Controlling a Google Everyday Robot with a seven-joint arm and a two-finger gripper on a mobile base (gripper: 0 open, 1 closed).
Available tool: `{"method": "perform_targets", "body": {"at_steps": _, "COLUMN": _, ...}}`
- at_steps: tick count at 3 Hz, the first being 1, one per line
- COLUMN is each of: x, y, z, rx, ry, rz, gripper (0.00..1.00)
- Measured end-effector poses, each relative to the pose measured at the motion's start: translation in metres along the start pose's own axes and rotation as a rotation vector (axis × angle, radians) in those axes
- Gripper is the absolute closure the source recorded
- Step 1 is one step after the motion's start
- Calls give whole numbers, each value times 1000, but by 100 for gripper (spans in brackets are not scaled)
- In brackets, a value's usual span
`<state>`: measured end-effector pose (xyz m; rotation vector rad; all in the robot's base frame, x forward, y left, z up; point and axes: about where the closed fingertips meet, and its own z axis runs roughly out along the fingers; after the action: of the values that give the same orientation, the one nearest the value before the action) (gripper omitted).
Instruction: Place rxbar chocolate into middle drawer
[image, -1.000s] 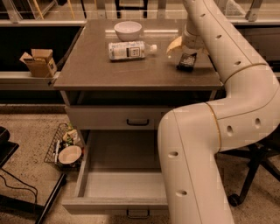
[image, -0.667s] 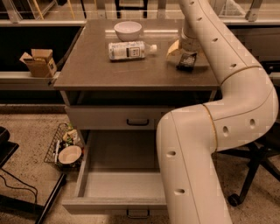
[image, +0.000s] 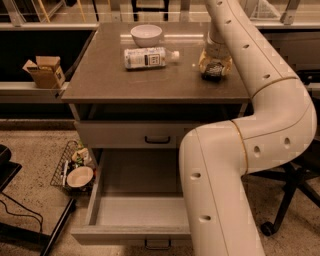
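Observation:
The rxbar chocolate (image: 213, 73) is a small black bar lying on the right part of the brown tabletop (image: 125, 82). My gripper (image: 215, 67) reaches straight down onto it from above and most of it shows between the fingers. The middle drawer (image: 125, 231) is pulled wide open below the table, low in the view, with a plain grey inside and a small dark handle on its front. My white arm (image: 225, 175) stands over the drawer's right part and hides it.
A clear bottle with a white label (image: 149, 57) lies on its side on the tabletop, with a white bowl (image: 146, 34) behind it. The top drawer (image: 157, 135) is shut. A wire basket with a bowl (image: 75, 172) sits on the floor at left, and a cardboard box (image: 44, 71) on a ledge.
My arm has lowered the gripper slightly. The gripper stays at the bar on the tabletop. The bottle, bowl and drawer have not moved.

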<state>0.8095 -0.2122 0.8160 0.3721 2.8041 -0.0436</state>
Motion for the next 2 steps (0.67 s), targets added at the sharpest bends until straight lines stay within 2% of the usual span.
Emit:
{"method": "perform_targets", "body": {"at_steps": 1, "x": 0, "y": 0, "z": -8, "rx": 0, "ry": 0, "rz": 0, "gripper": 85}}
{"method": "perform_targets", "body": {"at_steps": 2, "x": 2, "y": 2, "z": -8, "rx": 0, "ry": -9, "rz": -14, "gripper": 100}}
